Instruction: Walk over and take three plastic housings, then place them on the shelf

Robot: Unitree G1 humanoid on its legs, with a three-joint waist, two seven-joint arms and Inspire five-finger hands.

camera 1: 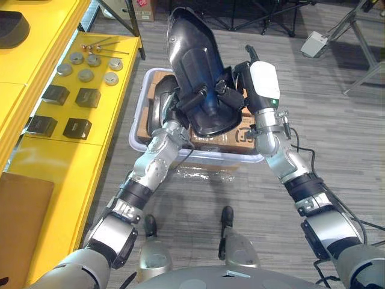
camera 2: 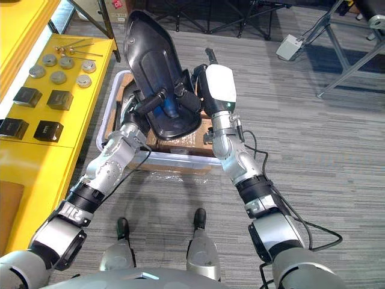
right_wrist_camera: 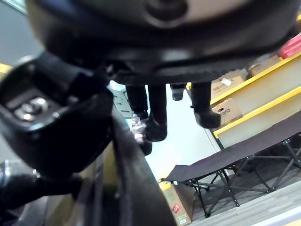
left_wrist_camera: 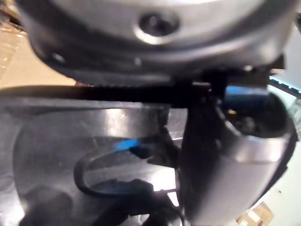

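A large glossy black plastic housing [camera 1: 195, 66] stands tilted in the air above a clear bin [camera 1: 198, 158], held from both sides. My left hand [camera 1: 177, 108] grips its lower left part, thumb across the inner face. My right hand [camera 1: 231, 93], with a white cover behind it, clamps the lower right edge. In the left wrist view the housing's shiny inner surface [left_wrist_camera: 70, 141] lies right under the thumb [left_wrist_camera: 225, 155]. In the right wrist view the housing's rim [right_wrist_camera: 136, 188] runs between thumb [right_wrist_camera: 51, 117] and fingers [right_wrist_camera: 157, 113]. Another dark housing [camera 1: 156, 101] lies in the bin's left side.
Brown cardboard [camera 1: 243, 129] lines the bin. A yellow shelf [camera 1: 54, 162] runs along the left, carrying several metal discs [camera 1: 86, 74] and black blocks [camera 1: 77, 127]. A white box [camera 1: 314, 43] and stand legs sit on the grey floor at the far right.
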